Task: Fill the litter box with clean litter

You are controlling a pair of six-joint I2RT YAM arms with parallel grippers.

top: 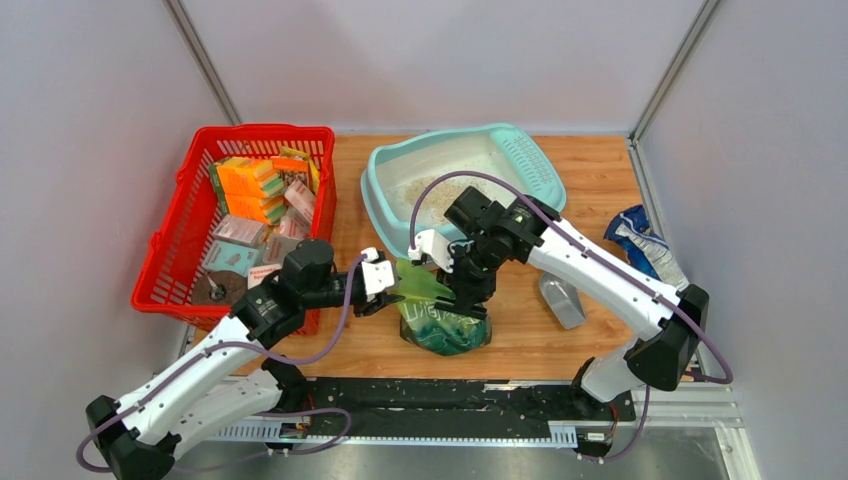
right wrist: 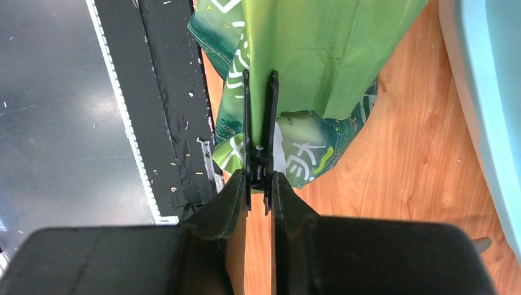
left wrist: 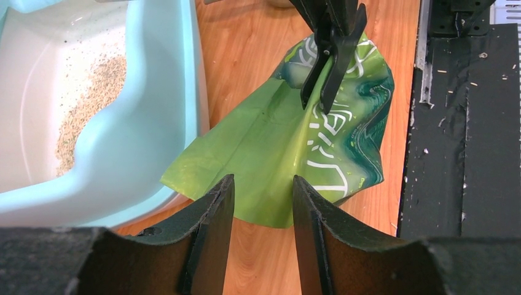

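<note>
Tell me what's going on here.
The right gripper is pinching the black clip that shuts the folded top of the green bag, which stands on the table just in front of the litter box. The left gripper sits open at the edge of the bag's flap, not gripping it. The box holds only a thin scatter of clean litter.

Bright, even light — soft shadows; top view sharp, wrist views blurred at near edge.
</note>
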